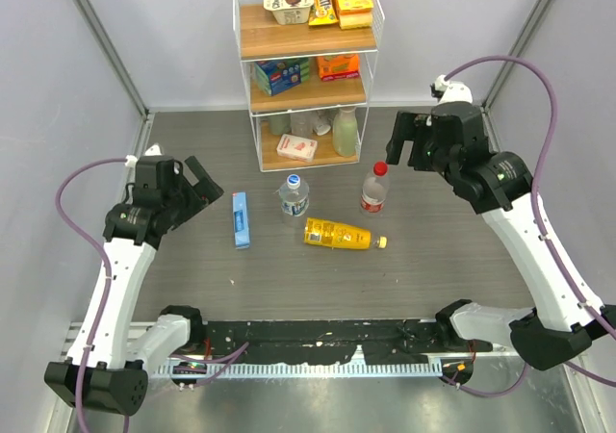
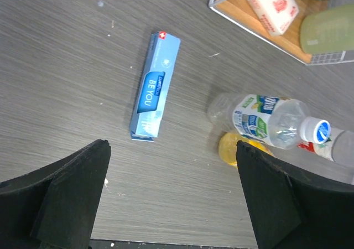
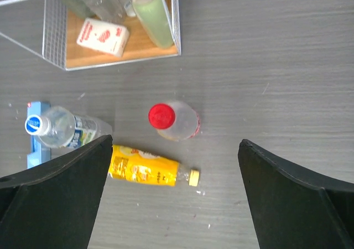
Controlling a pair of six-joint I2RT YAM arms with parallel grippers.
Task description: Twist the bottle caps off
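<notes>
My left gripper (image 1: pixel 208 185) hovers over the counter (image 1: pixel 462 250) at its left side, fingers spread wide and empty, ready for a hold. Next lies a blue toothpaste box (image 1: pixel 241 219), near the upright water bottle (image 1: pixel 294 198); I judge it may crowd a grasp from that side. The yellow juice bottle (image 1: pixel 337 234) lies flat, cap pointing right, so it likely needs steadying. The red-capped bottle (image 1: pixel 373 191) stands upright, nearest my right gripper (image 1: pixel 409 152), likewise wide open and empty. All three caps appear on. The wire rack (image 1: pixel 289 40) stands behind, apart.
</notes>
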